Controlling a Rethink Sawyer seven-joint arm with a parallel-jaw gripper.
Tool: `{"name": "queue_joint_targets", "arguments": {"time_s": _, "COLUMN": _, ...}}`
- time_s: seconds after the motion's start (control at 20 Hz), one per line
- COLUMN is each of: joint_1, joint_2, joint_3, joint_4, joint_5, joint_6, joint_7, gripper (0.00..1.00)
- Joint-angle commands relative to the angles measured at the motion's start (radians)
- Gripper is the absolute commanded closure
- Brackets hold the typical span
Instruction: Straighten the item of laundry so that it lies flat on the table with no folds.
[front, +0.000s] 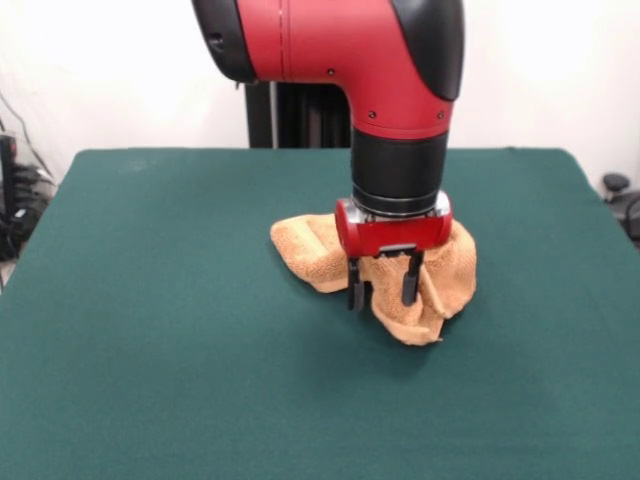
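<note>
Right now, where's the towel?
Front view: the towel lies crumpled near the middle of the table, slightly right of centre, directly under the gripper.

Single front camera, raised, close, faces arm (400, 110) across table (150, 350).

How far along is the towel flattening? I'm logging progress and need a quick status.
Done: nothing looks finished; the towel lies crumpled in a bunched heap on the green table, with folds on both sides. In hand: the gripper is down at the heap's front, its fingers parted around a raised fold, not clearly clamped. Left: pulling the cloth out until it lies flat, without folds.
</note>
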Motion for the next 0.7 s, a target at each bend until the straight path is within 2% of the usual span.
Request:
{"name": "queue_joint_targets", "arguments": {"time_s": 0.05, "joint_1": 0.000, "joint_2": 0.005, "joint_3": 0.100, "joint_4": 0.020, "joint_5": -0.035, "joint_6": -0.039, "joint_7": 0.034, "gripper": 0.00}}
{"name": "queue_joint_targets", "arguments": {"time_s": 0.7, "joint_1": -0.034, "joint_2": 0.014, "joint_3": 0.149, "joint_4": 0.049, "joint_5": -0.044, "joint_6": -0.098, "joint_7": 0.025, "gripper": 0.00}}
